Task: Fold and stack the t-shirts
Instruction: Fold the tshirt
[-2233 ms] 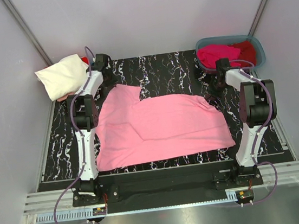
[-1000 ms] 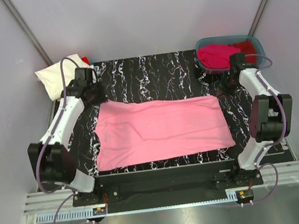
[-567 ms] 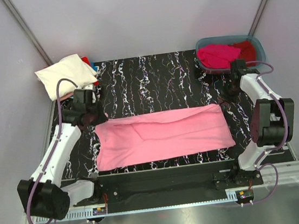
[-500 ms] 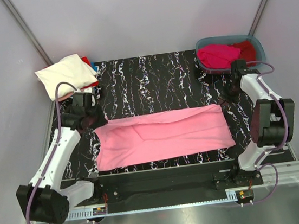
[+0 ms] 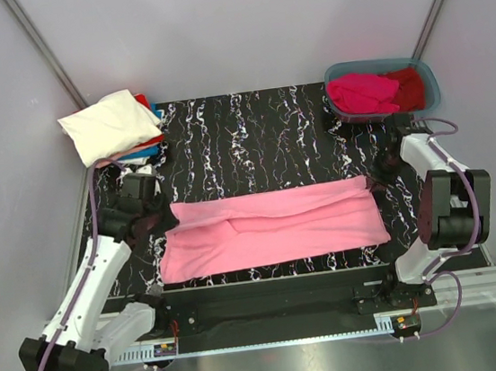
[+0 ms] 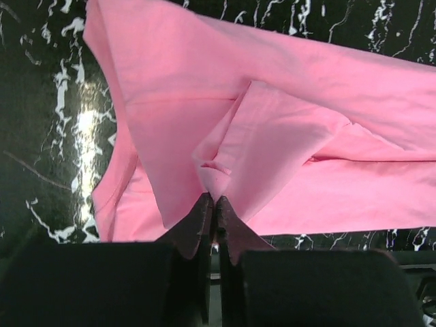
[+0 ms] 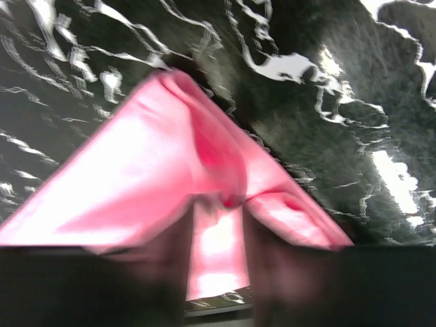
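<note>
A light pink t-shirt (image 5: 272, 237) lies across the near half of the black marbled table (image 5: 260, 134), its far edge doubled over toward me. My left gripper (image 5: 164, 221) is shut on the far-left corner of that fold; in the left wrist view the closed gripper (image 6: 213, 201) pinches a peak of pink cloth (image 6: 286, 136). My right gripper (image 5: 377, 179) is letting go of the far-right corner; its wrist view is blurred, with pink cloth (image 7: 136, 184) draped over and between the fingers (image 7: 269, 238).
A folded stack sits at the back left, a cream-white t-shirt (image 5: 107, 126) on top, with red and blue edges (image 5: 148, 146) beneath. A grey-blue tub (image 5: 431, 91) at the back right holds a magenta t-shirt (image 5: 361, 92) and a dark red one (image 5: 409, 82).
Both grippers have drawn the pink t-shirt's far edge toward the near edge. The spread shirt is now a narrower folded band, and both arms have swung nearer.
</note>
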`<move>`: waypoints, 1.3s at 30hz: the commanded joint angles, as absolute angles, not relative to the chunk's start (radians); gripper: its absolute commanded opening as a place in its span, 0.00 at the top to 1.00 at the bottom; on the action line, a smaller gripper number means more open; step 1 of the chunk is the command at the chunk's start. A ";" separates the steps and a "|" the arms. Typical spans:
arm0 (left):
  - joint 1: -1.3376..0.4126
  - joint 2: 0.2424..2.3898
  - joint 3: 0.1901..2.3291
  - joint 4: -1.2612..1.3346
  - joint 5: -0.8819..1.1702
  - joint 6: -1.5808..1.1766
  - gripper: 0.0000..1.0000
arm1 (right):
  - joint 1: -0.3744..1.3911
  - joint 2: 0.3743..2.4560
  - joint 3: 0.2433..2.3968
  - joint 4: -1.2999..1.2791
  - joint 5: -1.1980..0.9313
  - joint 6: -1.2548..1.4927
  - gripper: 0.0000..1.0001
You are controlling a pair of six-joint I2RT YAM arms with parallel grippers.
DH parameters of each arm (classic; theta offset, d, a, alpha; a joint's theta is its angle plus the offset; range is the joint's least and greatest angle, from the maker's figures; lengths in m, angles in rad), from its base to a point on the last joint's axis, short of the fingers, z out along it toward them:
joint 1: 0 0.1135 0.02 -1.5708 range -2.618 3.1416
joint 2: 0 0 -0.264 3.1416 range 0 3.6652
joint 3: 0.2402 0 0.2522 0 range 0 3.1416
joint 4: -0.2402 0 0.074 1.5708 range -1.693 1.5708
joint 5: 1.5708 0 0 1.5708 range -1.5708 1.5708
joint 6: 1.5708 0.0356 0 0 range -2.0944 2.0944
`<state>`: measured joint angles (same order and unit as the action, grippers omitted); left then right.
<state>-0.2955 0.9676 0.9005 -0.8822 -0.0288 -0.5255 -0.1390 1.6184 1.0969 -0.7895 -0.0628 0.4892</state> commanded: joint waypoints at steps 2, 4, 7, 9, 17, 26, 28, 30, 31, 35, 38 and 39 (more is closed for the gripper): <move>-0.302 0.895 0.887 -0.986 -0.048 -0.618 0.69 | -0.169 1.557 1.049 -0.776 -0.020 0.540 0.42; -0.307 0.865 0.861 -1.023 -0.025 -0.643 0.55 | -0.179 1.537 1.046 -0.770 -0.015 0.551 0.13; -0.308 0.805 0.830 -1.042 0.015 -0.663 0.42 | -0.181 1.506 1.075 -0.782 -0.006 0.552 0.04; -0.308 0.784 0.821 -1.035 0.017 -0.669 0.40 | -0.178 1.485 1.084 -0.778 -0.024 0.557 0.02; -0.321 0.912 0.773 -0.889 0.003 -0.736 0.43 | -0.005 1.514 1.131 -0.769 -0.100 0.500 0.03; -0.342 1.288 0.719 -0.629 0.012 -0.732 0.51 | 0.133 1.736 1.057 -0.684 -0.170 0.472 0.08; -0.342 1.391 0.739 -0.606 0.011 -0.712 0.53 | 0.173 1.752 1.011 -0.651 -0.176 0.486 0.09; -0.342 1.458 0.779 -0.578 0.002 -0.695 0.55 | 0.201 1.727 0.944 -0.614 -0.163 0.509 0.09; -0.341 1.524 0.796 -0.572 0.003 -0.689 0.59 | 0.225 1.715 0.921 -0.603 -0.164 0.520 0.09; -0.339 1.712 1.010 -0.633 -0.038 -0.646 0.67 | 0.305 1.631 0.819 -0.575 -0.189 0.574 0.09; -0.341 1.918 1.291 -0.721 -0.051 -0.611 0.65 | 0.396 1.527 0.758 -0.581 -0.164 0.661 0.10; -0.339 1.981 1.396 -0.751 -0.054 -0.598 0.65 | 0.488 1.469 0.726 -0.583 -0.163 0.723 0.10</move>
<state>-0.3370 1.8252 1.1820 -0.8040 -0.0116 -0.6472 0.3477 1.5265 0.8268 -0.5652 -0.1368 0.5842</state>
